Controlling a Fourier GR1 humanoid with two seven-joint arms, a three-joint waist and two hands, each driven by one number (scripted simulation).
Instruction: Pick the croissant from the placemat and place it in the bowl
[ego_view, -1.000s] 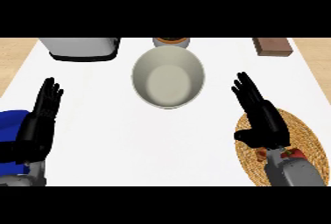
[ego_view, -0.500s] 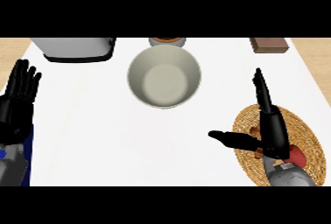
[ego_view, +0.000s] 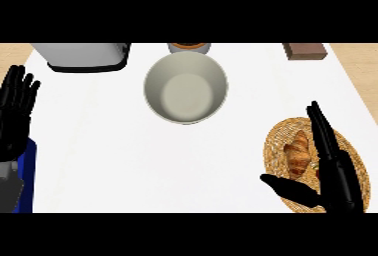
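Since half a second ago, your right hand is turning edge-on and sliding toward the right of the woven placemat, so the croissant, hidden under the palm earlier, is now showing in the gap between thumb and fingers. You are keeping that hand spread apart, fingers straight and pointing away from you along the croissant's right side, thumb sticking out to the left at the mat's near edge; nothing is clamped yet. Your left hand is resting open at the left edge of the view, fingers up, and has hardly moved. The croissant is lying flat on the placemat, long axis running near to far, with the far tip leaning a little to the right. That line is almost the same as your fingers', so watch the closing: I judge that if you are curling in from this pose, the thumb could be meeting the near tip rather than the middle, and the pastry could be swivelling or sliding along the mat instead of being caught. Farther out and to the left, the bowl is waiting well apart from the mat, mouth up. Beyond it, the grey appliance, a small cup and a brown block are lining the far edge.
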